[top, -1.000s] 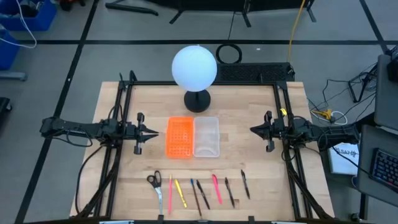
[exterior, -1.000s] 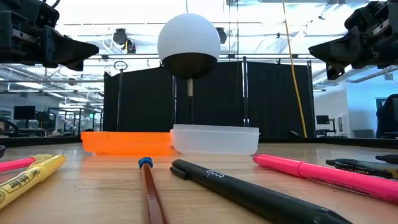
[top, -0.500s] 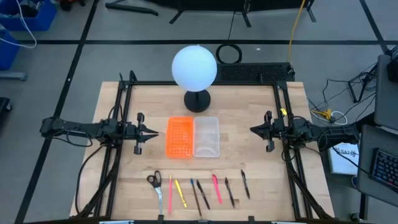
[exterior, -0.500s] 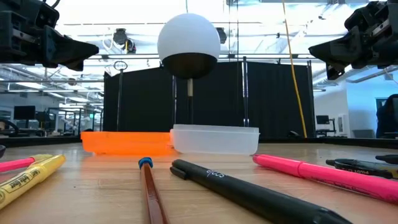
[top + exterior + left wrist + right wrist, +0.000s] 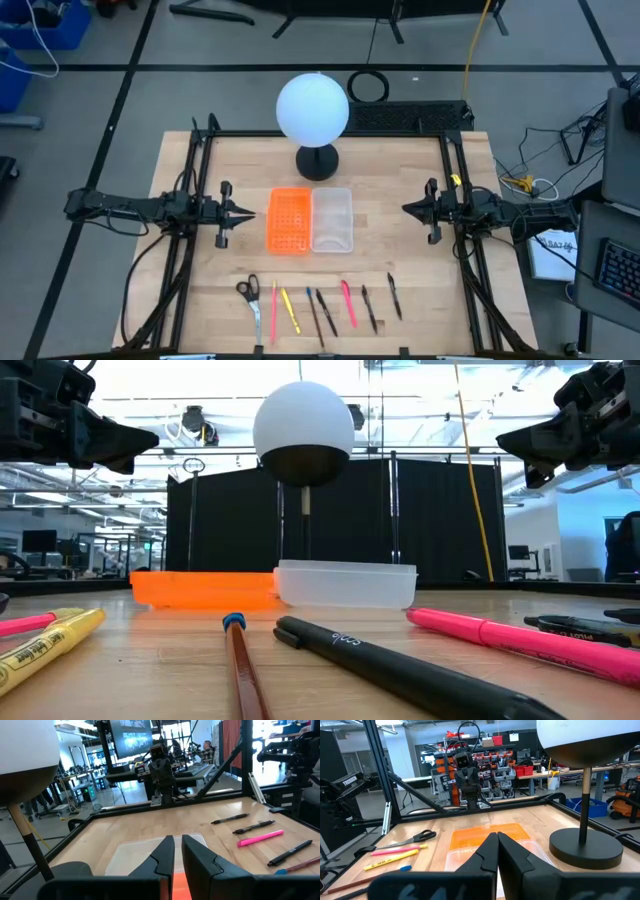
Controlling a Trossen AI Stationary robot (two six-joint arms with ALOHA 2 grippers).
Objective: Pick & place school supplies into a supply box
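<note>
The school supplies lie in a row along the table's near edge: black-handled scissors [image 5: 248, 290], a pink pen [image 5: 273, 312], a yellow highlighter [image 5: 290, 310], a brown pencil [image 5: 314, 315], a black pen [image 5: 326, 310], a pink highlighter [image 5: 348, 303] and two dark pens [image 5: 369, 307]. The clear supply box [image 5: 332, 219] rests flat at the table's middle, right beside an orange perforated tray [image 5: 290, 219]. My left gripper [image 5: 248, 212] hangs level to the left of the trays, with a narrow gap between its fingers [image 5: 177, 851] and nothing in it. My right gripper [image 5: 405, 209] hangs level to their right, shut and empty [image 5: 497, 840].
A lamp with a white globe [image 5: 313, 107] stands on its black base [image 5: 317, 161] just beyond the trays. Black frame rails [image 5: 200, 180] run along the table's left and right sides. Bare wood lies between the trays and the row of pens.
</note>
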